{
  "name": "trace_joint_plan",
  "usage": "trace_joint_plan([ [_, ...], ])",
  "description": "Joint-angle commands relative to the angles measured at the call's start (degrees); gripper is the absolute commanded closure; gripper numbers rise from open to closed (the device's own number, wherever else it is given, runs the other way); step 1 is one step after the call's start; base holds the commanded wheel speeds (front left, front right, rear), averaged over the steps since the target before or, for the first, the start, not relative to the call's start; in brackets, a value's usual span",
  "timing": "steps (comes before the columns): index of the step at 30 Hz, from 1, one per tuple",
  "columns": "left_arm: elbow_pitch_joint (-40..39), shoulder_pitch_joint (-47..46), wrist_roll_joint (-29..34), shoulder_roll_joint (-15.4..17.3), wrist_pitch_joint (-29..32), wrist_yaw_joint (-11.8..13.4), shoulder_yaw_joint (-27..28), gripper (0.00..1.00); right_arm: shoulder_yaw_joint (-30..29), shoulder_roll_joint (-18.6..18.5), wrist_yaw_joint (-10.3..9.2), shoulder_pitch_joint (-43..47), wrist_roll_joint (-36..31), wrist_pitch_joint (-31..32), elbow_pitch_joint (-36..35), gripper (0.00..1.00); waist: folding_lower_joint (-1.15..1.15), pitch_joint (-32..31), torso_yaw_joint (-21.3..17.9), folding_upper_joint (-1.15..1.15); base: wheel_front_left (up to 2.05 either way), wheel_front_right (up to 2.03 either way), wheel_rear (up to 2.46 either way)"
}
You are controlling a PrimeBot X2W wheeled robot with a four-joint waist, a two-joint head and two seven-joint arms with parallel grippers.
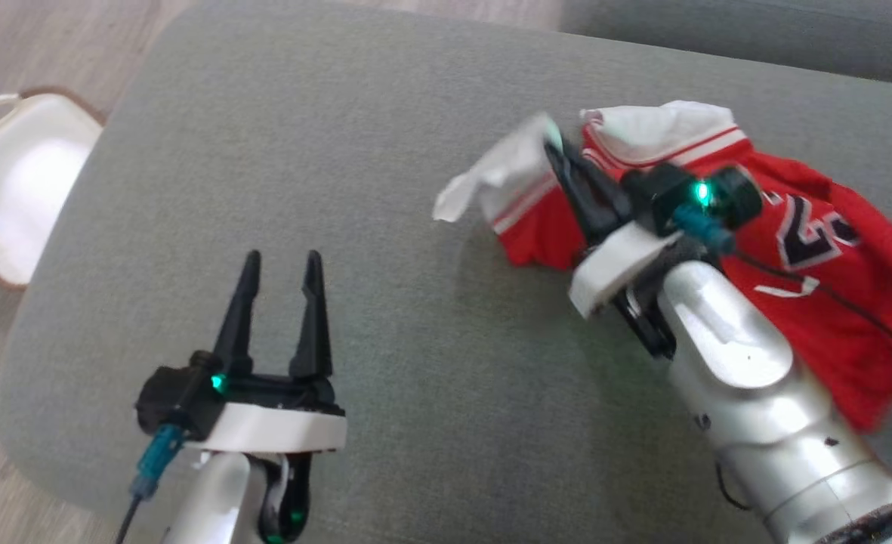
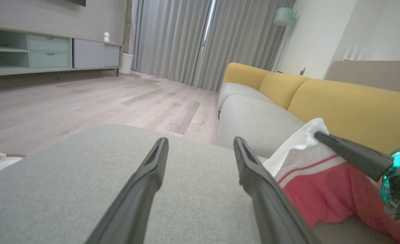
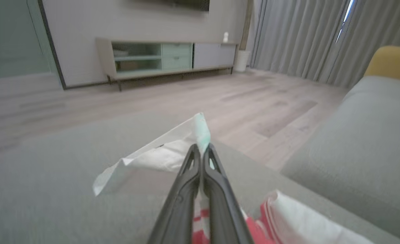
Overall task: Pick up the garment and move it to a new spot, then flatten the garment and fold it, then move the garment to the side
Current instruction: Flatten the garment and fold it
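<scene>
Garment crumpled at right of frame on grey cushion. Right claw clenched on its white edge, likely grip for lift to new spot. Left claw released, idle lower left, clear of cloth.

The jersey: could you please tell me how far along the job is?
Done: the right gripper has its jaws shut on the jersey, at a white edge. In hand: the pick-up; most of it lies crumpled on the cushion. Left: moving, flattening, folding, setting aside. The left gripper hovers open.
</scene>
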Motion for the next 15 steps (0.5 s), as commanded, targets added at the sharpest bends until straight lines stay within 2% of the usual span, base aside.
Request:
trace_joint_plan([
  [1, -2.1, -1.8, 0.6, 0.2, -0.3, 0.3, 2.5, 0.0, 3.2, 1.6, -0.05, -1.0, 3.3, -0.9, -4.2, 1.0, -0.01, -0.5, -0.8, 0.0, 0.0, 0.0, 0.0],
  [7, -3.7, -1.8, 2.2, 0.2, -0.3, 0.5, 5.2, 0.0, 19.5, 1.6, -0.05, 2.9, 13.8, 1.4, -12.3, 1.0, -0.01, -2.2, -2.1, 0.0, 0.0, 0.0, 0.0],
  [10, -4.0, -1.3, 2.5, 0.2, -0.3, 0.5, 5.8, 0.0, 25.7, 1.7, -0.05, 5.0, 17.6, 3.6, -12.2, 1.0, -0.01, -3.2, -2.3, 0.0, 0.0, 0.0, 0.0],
  [11, -4.0, -1.1, 2.6, 0.2, -0.3, 0.5, 5.8, 0.0, 27.2, 1.7, -0.05, 5.6, 18.6, 4.4, -11.5, 0.96, -0.01, -3.5, -2.3, 0.0, 0.0, 0.0, 0.0],
  [12, -3.9, -0.8, 2.7, 0.2, -0.3, 0.5, 5.8, 0.0, 28.5, 1.7, -0.05, 5.9, 19.3, 5.1, -10.6, 0.02, -0.01, -3.9, -2.4, 0.0, 0.0, 0.0, 0.0],
  [15, -3.9, -0.4, 2.8, 0.2, -0.3, 0.4, 5.9, 0.0, 30.3, 1.7, -0.05, 6.1, 20.4, 5.5, -9.5, 0.0, -0.01, -4.4, -2.6, 0.0, 0.0, 0.0, 0.0],
])
